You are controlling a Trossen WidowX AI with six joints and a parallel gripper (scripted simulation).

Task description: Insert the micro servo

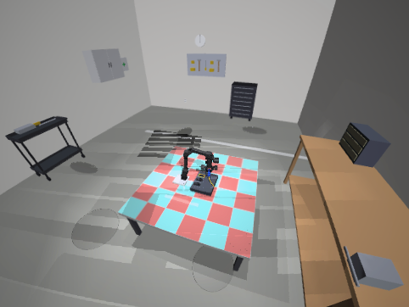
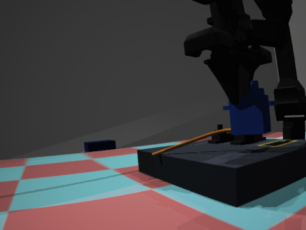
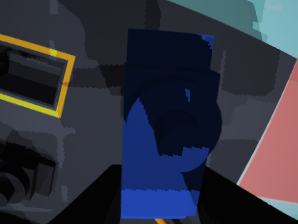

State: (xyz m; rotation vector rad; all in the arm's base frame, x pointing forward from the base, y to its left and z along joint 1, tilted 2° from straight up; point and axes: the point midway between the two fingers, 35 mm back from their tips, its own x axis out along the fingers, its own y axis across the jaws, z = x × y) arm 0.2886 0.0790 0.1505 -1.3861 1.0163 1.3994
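Note:
The blue micro servo point(image 1: 209, 173) point(image 2: 249, 119) point(image 3: 142, 175) is upright, its output shaft up. My gripper point(image 1: 209, 170) point(image 2: 239, 100) point(image 3: 158, 175) is shut on its body and holds it slightly above the dark deck point(image 1: 204, 190) point(image 2: 190, 171) point(image 3: 95, 140). Its orange cable point(image 2: 190, 141) trails to the left over the deck in the exterior view. The yellow-outlined empty pocket point(image 2: 279, 143) point(image 3: 32, 80) lies to the right of the servo in the exterior view and to its left in the wrist view. There, the servo's long side runs roughly crosswise to the pocket's. The side notch cannot be made out.
Dark raised parts point(image 2: 242, 140) point(image 3: 30, 175) stand on the deck near the servo and pocket. The arm's base stands on a white plate point(image 1: 180, 181) beside the deck. A dark blue box point(image 2: 99, 145) shows at the far left in the exterior view.

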